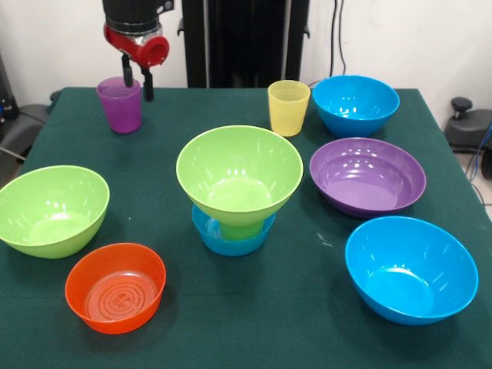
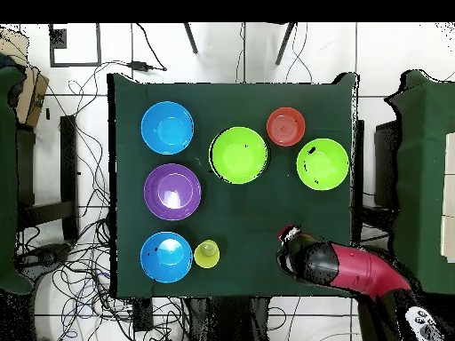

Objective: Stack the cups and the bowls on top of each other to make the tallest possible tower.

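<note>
Purple cup (image 1: 120, 105) hidden overhead beneath the red arm (image 2: 355, 269). Front view: gripper (image 1: 137, 79) fingers spread, straddling the cup's right rim, gripping nothing. Partial tower (image 1: 237, 187) stands mid-table, well apart.

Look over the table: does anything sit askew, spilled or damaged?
Nothing stands out. The green bowl sits level on the green cup inside the small blue bowl; the other bowls and cups stand upright.
</note>
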